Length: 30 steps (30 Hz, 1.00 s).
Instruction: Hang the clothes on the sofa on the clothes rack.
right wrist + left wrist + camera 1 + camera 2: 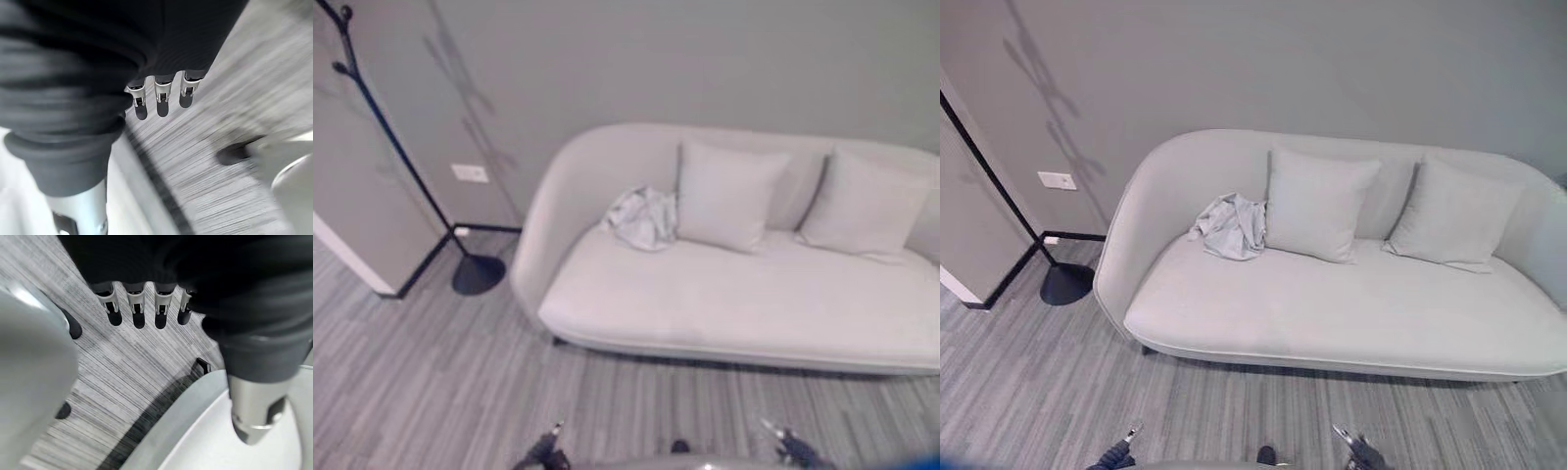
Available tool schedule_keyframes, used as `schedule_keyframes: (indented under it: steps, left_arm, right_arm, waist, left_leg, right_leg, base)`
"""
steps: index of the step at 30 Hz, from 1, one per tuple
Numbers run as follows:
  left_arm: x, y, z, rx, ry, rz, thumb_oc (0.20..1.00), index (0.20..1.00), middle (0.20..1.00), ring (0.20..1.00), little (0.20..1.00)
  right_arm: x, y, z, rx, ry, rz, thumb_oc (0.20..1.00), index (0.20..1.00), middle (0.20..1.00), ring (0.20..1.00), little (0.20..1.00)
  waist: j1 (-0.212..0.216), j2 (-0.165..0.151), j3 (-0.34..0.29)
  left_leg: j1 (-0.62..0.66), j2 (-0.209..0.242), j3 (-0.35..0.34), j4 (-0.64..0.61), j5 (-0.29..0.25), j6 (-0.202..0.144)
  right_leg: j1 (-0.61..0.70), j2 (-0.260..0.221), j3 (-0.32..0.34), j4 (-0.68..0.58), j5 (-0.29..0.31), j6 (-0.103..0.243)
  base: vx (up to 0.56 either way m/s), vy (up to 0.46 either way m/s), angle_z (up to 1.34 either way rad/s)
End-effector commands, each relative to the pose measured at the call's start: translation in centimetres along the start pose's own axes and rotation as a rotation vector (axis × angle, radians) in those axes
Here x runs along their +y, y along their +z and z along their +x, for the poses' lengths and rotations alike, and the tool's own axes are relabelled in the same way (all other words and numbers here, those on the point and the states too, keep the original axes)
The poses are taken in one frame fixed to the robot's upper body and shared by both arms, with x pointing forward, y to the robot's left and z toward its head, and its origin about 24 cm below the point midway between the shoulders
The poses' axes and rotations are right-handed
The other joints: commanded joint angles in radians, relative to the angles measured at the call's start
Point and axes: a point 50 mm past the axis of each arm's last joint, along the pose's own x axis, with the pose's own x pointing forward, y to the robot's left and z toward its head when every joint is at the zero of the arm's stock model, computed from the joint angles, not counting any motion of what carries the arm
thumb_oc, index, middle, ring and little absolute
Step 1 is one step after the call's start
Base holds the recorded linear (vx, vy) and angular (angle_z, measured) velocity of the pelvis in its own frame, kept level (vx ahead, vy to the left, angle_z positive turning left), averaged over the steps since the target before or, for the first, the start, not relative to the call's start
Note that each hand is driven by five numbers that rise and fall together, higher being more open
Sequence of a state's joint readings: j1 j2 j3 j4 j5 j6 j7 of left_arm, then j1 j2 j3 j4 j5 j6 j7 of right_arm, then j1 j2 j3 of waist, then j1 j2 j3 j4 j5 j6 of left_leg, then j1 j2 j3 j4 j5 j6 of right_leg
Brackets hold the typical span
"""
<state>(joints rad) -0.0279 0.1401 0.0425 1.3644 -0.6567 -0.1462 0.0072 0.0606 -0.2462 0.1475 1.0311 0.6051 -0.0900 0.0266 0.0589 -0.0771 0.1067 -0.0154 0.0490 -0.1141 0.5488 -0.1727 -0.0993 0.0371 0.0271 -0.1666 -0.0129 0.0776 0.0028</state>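
Clothes [642, 216], a crumpled pale grey bundle, lie at the sofa's [724, 304] left end, against the curved backrest and touching the left cushion [729, 196]; a second cushion [862, 201] leans near the right end, leaving the smooth seat's front edge bare. Left of the sofa, the thin black clothes rack [382, 127] rises from a round base on striped grey floor [421, 382], by the wall corner. In the right eye view the rack's top is cut off. In the left wrist view, the left hand [137, 308] hangs over the floor, fingers straight, holding nothing. In the right wrist view, the right hand [161, 95] hangs likewise, fingers straight, empty.
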Motion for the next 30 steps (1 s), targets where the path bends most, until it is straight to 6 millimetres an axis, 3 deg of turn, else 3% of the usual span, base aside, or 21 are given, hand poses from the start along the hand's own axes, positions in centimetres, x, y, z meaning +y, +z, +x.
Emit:
schedule_keyframes:
  steps: [1, 4, 5, 7, 10, 13, 16, 20, 23, 26, 29, 30]
  left_arm:
    - [-1.4, 0.5, 0.1, -0.023, -0.030, -0.089, 1.000, 1.000, 1.000, 1.000, 1.000]
    - [-1.5, 0.6, 0.1, -0.024, -0.028, -0.094, 1.000, 1.000, 1.000, 1.000, 1.000]
    - [-1.8, 0.5, 0.1, -0.022, -0.037, -0.076, 1.000, 1.000, 1.000, 1.000, 1.000]
    - [-2.5, 0.4, 0.1, -0.019, -0.061, -0.049, 1.000, 1.000, 1.000, 1.000, 1.000]
    - [-3.3, 0.6, 0.1, -0.022, -0.077, -0.065, 1.000, 1.000, 1.000, 1.000, 1.000]
    - [-2.4, -0.1, 0.1, 0.003, -0.040, -0.136, 1.000, 1.000, 1.000, 1.000, 1.000]
    - [-2.1, 0.4, 0.1, -0.013, -0.035, -0.117, 1.000, 1.000, 1.000, 1.000, 1.000]
    - [-3.1, 1.7, 0.2, -0.065, -0.092, 0.068, 1.000, 1.000, 1.000, 1.000, 1.000]
    - [-3.2, 1.7, 0.2, -0.065, -0.099, 0.099, 1.000, 1.000, 1.000, 1.000, 1.000]
    - [-3.0, 1.4, 0.2, -0.055, -0.102, 0.121, 1.000, 1.000, 1.000, 1.000, 1.000]
    - [-1.8, 1.3, 0.2, -0.045, -0.062, 0.108, 1.000, 1.000, 1.000, 1.000, 1.000]
    - [-1.8, 1.3, 0.2, -0.045, -0.062, 0.108, 1.000, 1.000, 1.000, 1.000, 1.000]
  right_arm:
    - [0.4, 2.5, 0.1, -0.105, 0.056, -0.168, 1.000, 1.000, 1.000, 1.000, 1.000]
    - [0.9, 3.1, 0.2, -0.123, 0.074, -0.197, 1.000, 1.000, 1.000, 1.000, 1.000]
    - [1.3, 4.0, 0.1, -0.162, 0.093, -0.206, 1.000, 1.000, 1.000, 1.000, 1.000]
    - [1.7, 5.0, 0.0, -0.210, 0.113, -0.218, 1.000, 1.000, 1.000, 1.000, 1.000]
    - [2.1, 5.7, 0.2, -0.232, 0.109, -0.243, 1.000, 1.000, 1.000, 1.000, 1.000]
    - [2.5, 4.8, 0.4, -0.190, 0.119, -0.260, 1.000, 1.000, 1.000, 1.000, 1.000]
    - [3.1, 4.4, 0.4, -0.188, 0.134, -0.243, 1.000, 1.000, 1.000, 1.000, 1.000]
    - [4.7, 5.7, 0.0, -0.277, 0.172, -0.233, 1.000, 1.000, 1.000, 1.000, 1.000]
    - [4.6, 6.0, -0.1, -0.295, 0.167, -0.233, 1.000, 1.000, 1.000, 1.000, 1.000]
    - [3.8, 7.0, -0.8, -0.364, 0.142, -0.243, 1.000, 1.000, 1.000, 1.000, 1.000]
    - [2.4, 9.0, -1.9, -0.474, 0.081, -0.215, 1.000, 1.000, 1.000, 1.000, 1.000]
    - [2.4, 9.0, -1.9, -0.474, 0.080, -0.215, 1.000, 1.000, 1.000, 1.000, 1.000]
  waist:
    - [-0.027, -0.024, 0.061]
    - [-0.022, -0.020, 0.055]
    - [-0.019, -0.008, 0.040]
    - [-0.011, 0.016, 0.031]
    - [0.007, 0.029, 0.024]
    - [0.006, 0.042, -0.017]
    - [0.005, 0.030, -0.037]
    - [-0.011, 0.011, -0.062]
    - [-0.015, 0.009, -0.063]
    - [-0.037, 0.009, -0.057]
    - [-0.062, 0.020, -0.018]
    - [-0.060, 0.020, -0.017]
  left_leg:
    - [-0.145, 0.061, 0.101, 0.004, 0.293, 0.047]
    - [-0.165, 0.074, 0.160, -0.092, 0.242, 0.042]
    - [-0.167, 0.071, 0.181, -0.290, 0.226, 0.039]
    - [-0.164, 0.080, 0.194, -0.514, 0.316, 0.017]
    - [-0.221, 0.090, 0.214, -0.636, 0.362, -0.004]
    - [-0.180, 0.083, 0.213, -0.636, 0.388, -0.007]
    - [-0.142, 0.061, 0.235, -0.636, 0.379, 0.010]
    - [-0.084, 0.002, 0.288, -0.636, 0.305, 0.066]
    - [-0.077, -0.010, 0.290, -0.636, 0.293, 0.075]
    - [-0.048, -0.043, 0.296, -0.636, 0.259, 0.101]
    - [0.015, -0.073, 0.309, -0.636, 0.216, 0.140]
    - [0.016, -0.074, 0.311, -0.636, 0.215, 0.141]
  right_leg:
    - [0.085, -0.096, 0.034, -0.065, -0.039, 0.036]
    - [0.102, -0.106, 0.038, -0.074, -0.051, 0.044]
    - [0.105, -0.113, 0.035, -0.074, -0.065, 0.060]
    - [0.129, -0.109, 0.031, -0.074, -0.101, 0.069]
    - [0.175, -0.116, 0.027, -0.074, -0.140, 0.076]
    - [0.206, -0.134, 0.041, -0.074, -0.146, 0.097]
    - [0.208, -0.167, 0.057, -0.055, -0.148, 0.110]
    - [0.147, -0.231, 0.091, 0.034, -0.097, 0.153]
    - [0.136, -0.239, 0.096, 0.053, -0.083, 0.157]
    - [0.093, -0.250, 0.106, 0.154, -0.032, 0.169]
    - [-0.004, -0.274, 0.109, 0.380, 0.083, 0.164]
    - [-0.005, -0.275, 0.111, 0.383, 0.082, 0.164]
  base:
    - [0.08, -0.100, -0.02]
    - [0.19, 0.034, -0.09]
    - [0.31, 0.212, -0.34]
    - [0.34, 0.234, -0.31]
    - [0.29, 0.169, 0.57]
    - [0.39, 0.226, -0.02]
    - [0.36, 0.242, -0.30]
    - [0.26, 0.250, -0.29]
    - [0.11, 0.135, -0.14]
    - [0.10, 0.172, -0.03]
    - [0.09, 0.215, -0.16]
    - [0.11, 0.200, 0.00]
